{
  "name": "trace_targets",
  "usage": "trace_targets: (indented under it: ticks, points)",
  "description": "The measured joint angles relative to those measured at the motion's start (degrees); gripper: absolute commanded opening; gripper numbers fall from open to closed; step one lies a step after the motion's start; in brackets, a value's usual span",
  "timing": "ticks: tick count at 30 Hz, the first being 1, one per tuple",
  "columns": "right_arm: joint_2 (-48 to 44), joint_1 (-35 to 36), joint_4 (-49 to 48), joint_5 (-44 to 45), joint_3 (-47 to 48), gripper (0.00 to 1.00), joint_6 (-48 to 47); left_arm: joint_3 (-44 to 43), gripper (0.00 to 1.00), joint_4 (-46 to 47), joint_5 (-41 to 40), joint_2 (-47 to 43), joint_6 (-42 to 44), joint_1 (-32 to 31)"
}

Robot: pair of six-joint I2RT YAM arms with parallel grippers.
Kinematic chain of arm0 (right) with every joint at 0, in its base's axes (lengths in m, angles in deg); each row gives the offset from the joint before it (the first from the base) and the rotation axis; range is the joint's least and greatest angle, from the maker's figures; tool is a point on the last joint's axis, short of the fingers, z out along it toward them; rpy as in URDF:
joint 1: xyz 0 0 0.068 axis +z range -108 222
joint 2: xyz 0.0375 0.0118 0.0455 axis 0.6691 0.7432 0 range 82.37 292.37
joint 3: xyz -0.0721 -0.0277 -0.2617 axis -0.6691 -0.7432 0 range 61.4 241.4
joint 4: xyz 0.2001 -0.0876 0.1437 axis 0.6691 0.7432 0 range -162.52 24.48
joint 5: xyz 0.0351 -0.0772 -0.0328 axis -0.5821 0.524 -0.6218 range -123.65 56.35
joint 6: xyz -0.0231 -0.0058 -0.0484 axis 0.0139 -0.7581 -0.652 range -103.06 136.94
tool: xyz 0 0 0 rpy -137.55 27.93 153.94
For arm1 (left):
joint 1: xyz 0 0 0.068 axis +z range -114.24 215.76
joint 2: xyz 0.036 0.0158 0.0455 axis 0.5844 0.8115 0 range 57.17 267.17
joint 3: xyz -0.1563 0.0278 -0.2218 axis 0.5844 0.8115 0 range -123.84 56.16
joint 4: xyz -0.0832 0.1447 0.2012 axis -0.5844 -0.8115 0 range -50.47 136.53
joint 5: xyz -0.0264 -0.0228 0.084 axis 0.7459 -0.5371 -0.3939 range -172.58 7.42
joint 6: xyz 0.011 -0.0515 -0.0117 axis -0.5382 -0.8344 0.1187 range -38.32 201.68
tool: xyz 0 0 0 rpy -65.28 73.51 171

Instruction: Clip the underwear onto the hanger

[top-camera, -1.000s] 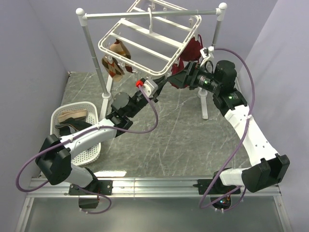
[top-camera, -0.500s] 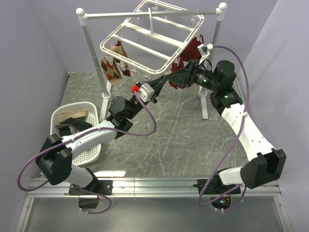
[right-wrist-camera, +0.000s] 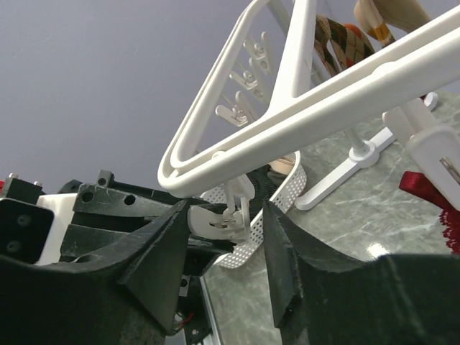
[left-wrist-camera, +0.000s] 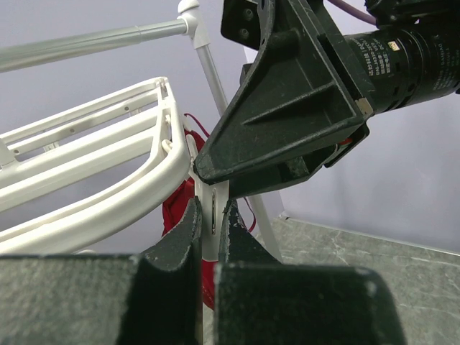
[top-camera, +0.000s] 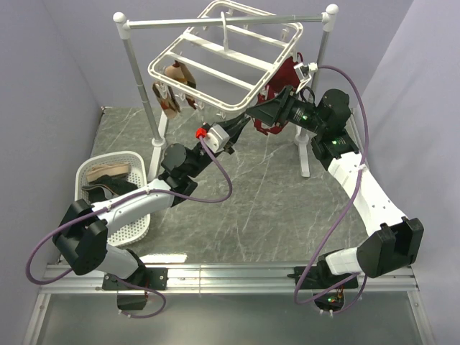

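White basket (top-camera: 115, 156) holds black underwear (top-camera: 99, 190), tan fabric (top-camera: 111, 170).

On my feed a white two-post rail stand (top-camera: 139, 75) stands at the back of the grey marbled table top (top-camera: 273, 194). A dark red lacy bra (top-camera: 280, 75) hangs near its right post, and a tan-and-red argyle garment (top-camera: 169, 100) hangs near its left post. At the left sits a white perforated plastic basket (top-camera: 108, 156) with dark clothing (top-camera: 108, 183) lying inside. Pale lilac walls (top-camera: 50, 86) close the scene in.
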Motion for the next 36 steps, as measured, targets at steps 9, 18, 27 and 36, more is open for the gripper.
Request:
trace_targets:
  ticks: [9, 18, 27, 36]
  points:
    - [0.72, -0.07, -0.92, -0.22, 0.20, 0.13, 0.13, 0.24, 0.30, -0.52, -0.17, 0.00, -0.09, 0.26]
    - [1.09, -0.35, -0.85, -0.07, 0.44, 0.00, 0.42, 0.81, 0.72, -9.64, 2.03, -4.68, -1.31, -0.07]
    - [1.09, -0.35, 1.36, -0.17, 1.97, 0.00, -2.97, -6.34, 0.80, -41.68, 7.02, -19.69, -5.90, -0.04]
    - [1.18, -0.35, 4.37, -0.11, 2.21, 0.00, -7.28, -10.29, 0.78, -73.16, 8.02, -36.35, -12.37, 10.51]
